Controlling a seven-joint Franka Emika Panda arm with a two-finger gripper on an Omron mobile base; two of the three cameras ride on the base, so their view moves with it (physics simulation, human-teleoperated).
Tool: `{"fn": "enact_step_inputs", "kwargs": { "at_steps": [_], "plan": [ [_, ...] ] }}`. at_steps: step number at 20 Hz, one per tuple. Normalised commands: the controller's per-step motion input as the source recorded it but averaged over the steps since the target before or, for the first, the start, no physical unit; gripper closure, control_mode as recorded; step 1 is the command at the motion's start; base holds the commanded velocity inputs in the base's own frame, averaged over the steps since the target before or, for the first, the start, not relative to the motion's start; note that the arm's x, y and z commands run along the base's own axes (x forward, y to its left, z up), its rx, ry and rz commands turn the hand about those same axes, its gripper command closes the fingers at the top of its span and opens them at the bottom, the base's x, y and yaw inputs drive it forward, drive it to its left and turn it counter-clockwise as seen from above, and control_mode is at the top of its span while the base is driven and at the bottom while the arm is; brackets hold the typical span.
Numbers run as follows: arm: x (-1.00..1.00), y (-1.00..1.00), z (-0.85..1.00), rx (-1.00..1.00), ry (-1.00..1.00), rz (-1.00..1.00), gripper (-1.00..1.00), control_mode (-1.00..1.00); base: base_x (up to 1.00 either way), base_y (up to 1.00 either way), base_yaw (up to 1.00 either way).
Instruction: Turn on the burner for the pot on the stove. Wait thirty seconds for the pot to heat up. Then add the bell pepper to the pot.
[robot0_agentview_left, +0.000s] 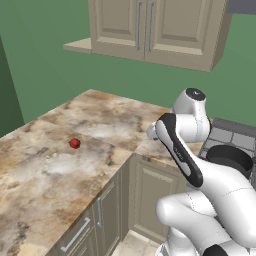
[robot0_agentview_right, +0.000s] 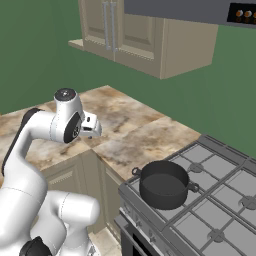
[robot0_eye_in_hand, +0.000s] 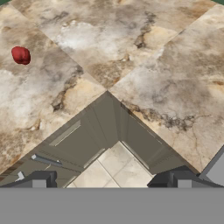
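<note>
I have the arm folded high over the inside corner of the tabletop, with the tool pointing down at the corner where the two cabinet runs meet. Its jaws stand wide apart and hold nothing; in the hand view the two dark tips sit at either side of the bottom edge with bare floor tiles between them.

The pepper lies alone on the left run of the tabletop, well clear of the edge and well apart from the tool. From the hand view it sits up in the far left corner, so the tool is not lined up on it at all.

The pot sits on the front left grate of the stove, just beside the tabletop's end. It looks empty and uncovered, which suits dropping the pepper straight in from above. I judge it was put on a front burner so the knob and the pot are both within easy reach from one base position.

I cannot read the knob row from here, though it shows on the stove's front panel, and I see no flame, so I cannot tell whether the burner is on. My guess is that the arm is parked between stove and pepper, with either one a short swing away. If the burner step is done, the next move calls for swinging left and lowering over the pepper; it is small, round and glossy, so it may roll under a skewed pinch.
</note>
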Motion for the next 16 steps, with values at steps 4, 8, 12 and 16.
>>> {"fn": "enact_step_inputs", "kwargs": {
  "at_steps": [4, 8, 12, 16],
  "plan": [
    [0.00, 0.00, 0.00, 0.00, 0.00, 0.00, -1.00, -1.00, 0.00, 0.00, 0.00],
    [0.00, 0.00, 0.00, 0.00, 0.00, 0.00, -1.00, -1.00, 0.00, 0.00, 0.00],
    [0.00, 0.00, 0.00, 0.00, 0.00, 0.00, -1.00, -1.00, 0.00, 0.00, 0.00],
    [0.00, 0.00, 0.00, 0.00, 0.00, 0.00, -1.00, -1.00, 0.00, 0.00, 0.00]
  ]
}}
